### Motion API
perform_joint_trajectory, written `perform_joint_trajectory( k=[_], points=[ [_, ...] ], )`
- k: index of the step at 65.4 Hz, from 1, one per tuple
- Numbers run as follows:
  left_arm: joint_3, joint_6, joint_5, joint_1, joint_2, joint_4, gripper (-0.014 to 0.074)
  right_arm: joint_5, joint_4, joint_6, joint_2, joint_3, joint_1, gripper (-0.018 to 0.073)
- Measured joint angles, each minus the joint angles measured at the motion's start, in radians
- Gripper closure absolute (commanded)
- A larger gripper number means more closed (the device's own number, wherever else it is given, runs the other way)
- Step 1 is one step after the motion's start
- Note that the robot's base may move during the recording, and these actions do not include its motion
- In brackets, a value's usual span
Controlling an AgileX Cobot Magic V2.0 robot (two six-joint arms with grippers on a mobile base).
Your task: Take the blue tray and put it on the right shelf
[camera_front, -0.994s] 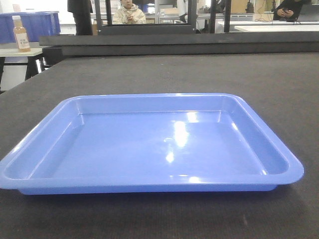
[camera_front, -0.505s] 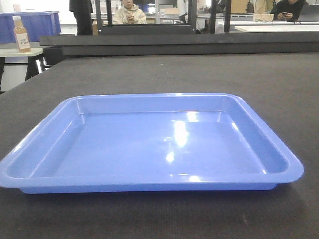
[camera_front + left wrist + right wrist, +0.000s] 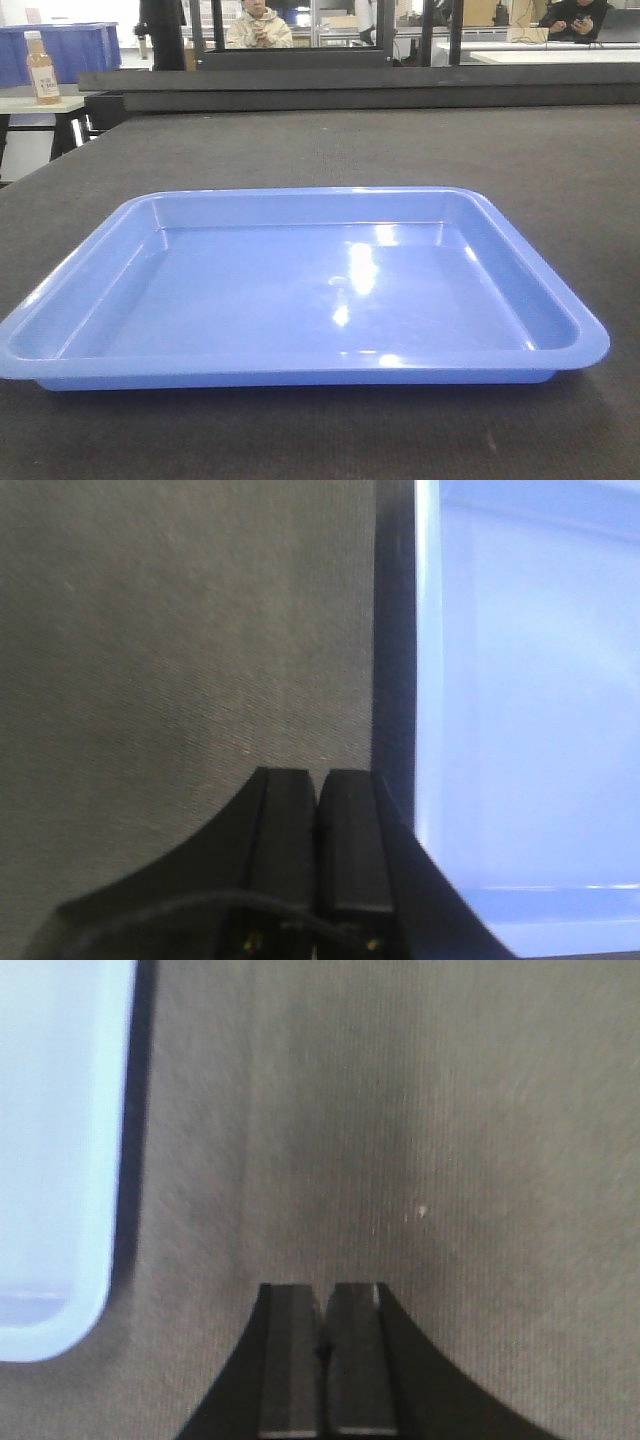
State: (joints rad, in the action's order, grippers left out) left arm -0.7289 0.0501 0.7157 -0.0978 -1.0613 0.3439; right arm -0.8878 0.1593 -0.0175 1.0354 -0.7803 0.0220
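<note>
Blue tray on table, bottle label illegible

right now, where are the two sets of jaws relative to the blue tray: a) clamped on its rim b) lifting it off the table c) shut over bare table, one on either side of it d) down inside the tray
C: the left gripper and right gripper each show jaws pressed together over the dark table, with the blue tray lying flat and its rim off to one side in each wrist view.
</note>
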Motion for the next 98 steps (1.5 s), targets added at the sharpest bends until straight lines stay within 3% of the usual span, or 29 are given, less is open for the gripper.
perform_joint_trajectory(
  k=[8,14,27,31,44,62,69,75,87,91,98],
  points=[
    [-0.071,-0.013,-0.012,-0.051,-0.102,0.005,0.0638,-0.016,-0.008,-0.061,0.105,-0.066,0.054,0.0517],
    [-0.125,-0.101,-0.033,-0.117,-0.165,-0.039,0.0638,-0.003,-0.055,-0.152,0.188,-0.116,0.117,0.0517],
    [-0.246,-0.414,0.005,-0.261,-0.316,-0.316,0.0638,-0.053,-0.227,-0.374,0.382,-0.261,0.269,0.0517],
    [-0.281,-0.453,0.033,-0.300,-0.356,-0.368,0.0638,-0.070,-0.238,-0.399,0.433,-0.305,0.302,0.0517],
    [-0.373,-0.487,0.088,-0.377,-0.473,-0.360,0.0645,-0.079,-0.196,-0.416,0.551,-0.422,0.370,0.0517],
    [-0.431,-0.486,0.155,-0.383,-0.529,-0.357,0.0643,-0.094,-0.120,-0.422,0.637,-0.447,0.376,0.0516],
    [-0.434,-0.483,0.167,-0.383,-0.529,-0.364,0.0599,-0.098,-0.118,-0.422,0.648,-0.447,0.378,0.0508],
    [-0.434,-0.483,0.181,-0.383,-0.529,-0.365,0.0505,-0.102,-0.118,-0.423,0.650,-0.448,0.378,0.0412],
    [-0.434,-0.483,0.186,-0.383,-0.529,-0.394,0.0270,-0.102,-0.123,-0.423,0.650,-0.448,0.378,0.0021],
    [-0.434,-0.483,0.186,-0.383,-0.529,-0.402,0.0258,-0.102,-0.124,-0.423,0.650,-0.448,0.378,-0.0022],
    [-0.435,-0.483,0.193,-0.383,-0.531,-0.399,0.0273,-0.102,-0.124,-0.423,0.652,-0.448,0.378,-0.0017]
  ],
)
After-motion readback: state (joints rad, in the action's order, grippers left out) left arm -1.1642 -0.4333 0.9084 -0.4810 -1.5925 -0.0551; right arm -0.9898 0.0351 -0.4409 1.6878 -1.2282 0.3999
